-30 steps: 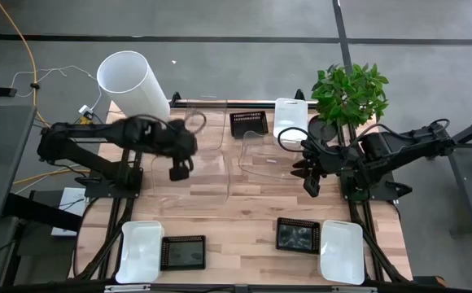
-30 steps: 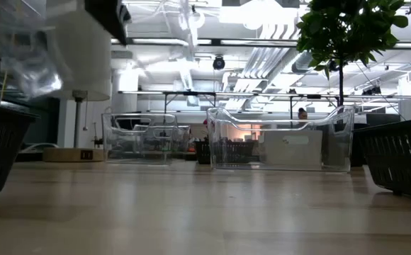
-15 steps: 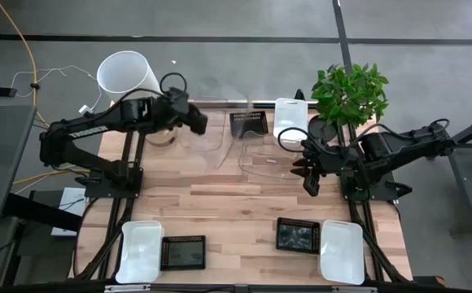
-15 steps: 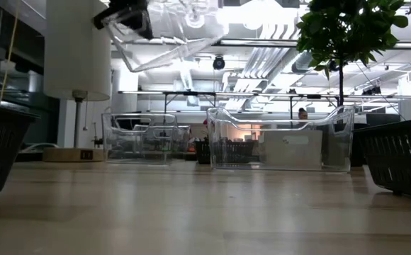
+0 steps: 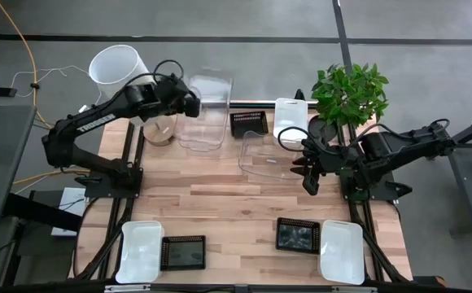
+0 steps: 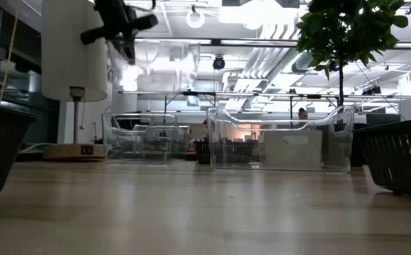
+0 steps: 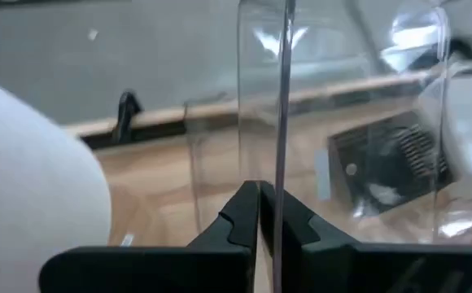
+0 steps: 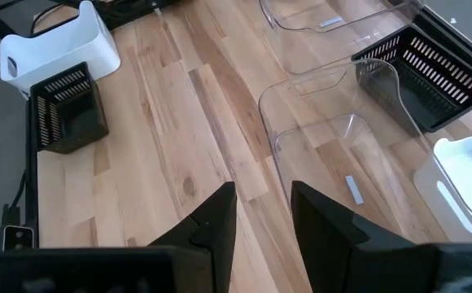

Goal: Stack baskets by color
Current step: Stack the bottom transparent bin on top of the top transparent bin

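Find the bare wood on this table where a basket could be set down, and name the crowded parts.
The widest bare patch is mid-table, between the clear baskets resting on the far side and the near black baskets. The far edge is crowded: black basket, white basket, plant, and the left gripper holding a clear basket.

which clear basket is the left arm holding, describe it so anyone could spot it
Start at the tall white cylinder at the table's far left corner. Just beside it, the left claw is shut on one wall of a clear basket, holding it up over the table's back edge. The other two clear baskets sit flat on the wood, ungripped.
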